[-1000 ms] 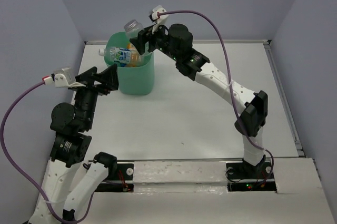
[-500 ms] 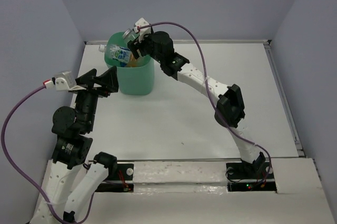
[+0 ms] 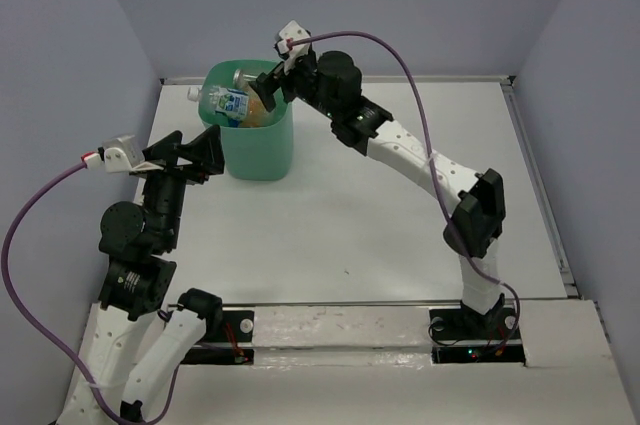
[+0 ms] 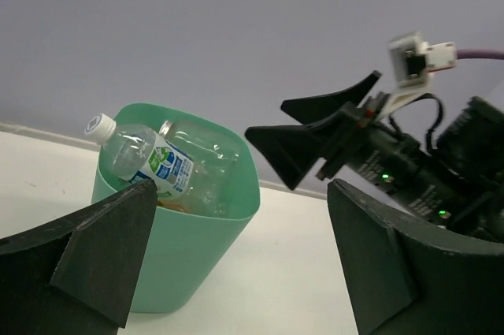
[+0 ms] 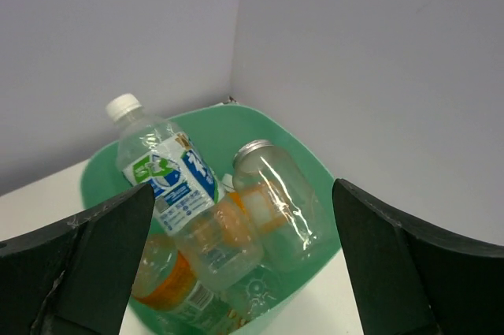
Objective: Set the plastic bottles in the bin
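The bottles (image 5: 197, 217) lie piled in the green bin (image 3: 262, 150) at the table's (image 3: 400, 225) far left. The right fingers (image 5: 409, 264) above it and the left fingers (image 4: 102, 248) beside it gape empty. Dropping seems done; next, withdraw clear.

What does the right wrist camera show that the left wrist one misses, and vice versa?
Only the right wrist view looks down into the bin: orange-labelled bottles lie low inside (barely a sliver from the left), and the clear bottle has a silver cap. Only the left wrist view shows the bin's outer wall and the right arm's open fingers near its rim. Both show the mint-green bin, the clear bottle, and the blue-labelled bottle with its white cap poking over the rim.
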Tool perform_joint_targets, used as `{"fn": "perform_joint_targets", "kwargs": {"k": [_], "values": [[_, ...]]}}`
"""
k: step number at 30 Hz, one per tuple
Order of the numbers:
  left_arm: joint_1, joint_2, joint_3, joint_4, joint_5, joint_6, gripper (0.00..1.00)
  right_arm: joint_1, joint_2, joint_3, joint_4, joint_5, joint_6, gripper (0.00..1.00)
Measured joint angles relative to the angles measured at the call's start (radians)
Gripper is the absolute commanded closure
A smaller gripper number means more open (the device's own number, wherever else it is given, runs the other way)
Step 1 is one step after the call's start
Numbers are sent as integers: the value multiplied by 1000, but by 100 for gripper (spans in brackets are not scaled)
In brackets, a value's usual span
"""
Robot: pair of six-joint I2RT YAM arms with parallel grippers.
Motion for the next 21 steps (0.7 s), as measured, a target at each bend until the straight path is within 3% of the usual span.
{"fn": "perform_joint_targets", "kwargs": {"k": [2, 8, 12, 21], "values": [[1, 0, 0, -1, -1, -1, 1, 0, -77, -64, 6, -16, 25, 0], [1, -4, 0, -5, 11, -12, 1, 4, -439, -486, 69, -58, 138, 0], [1, -13, 0, -22, 59, -31, 1, 17, -778, -830, 60, -85, 241, 0], [1, -58, 0, -74, 250, -79, 1, 23, -1428, -1183, -219, -40, 375, 0]]}}
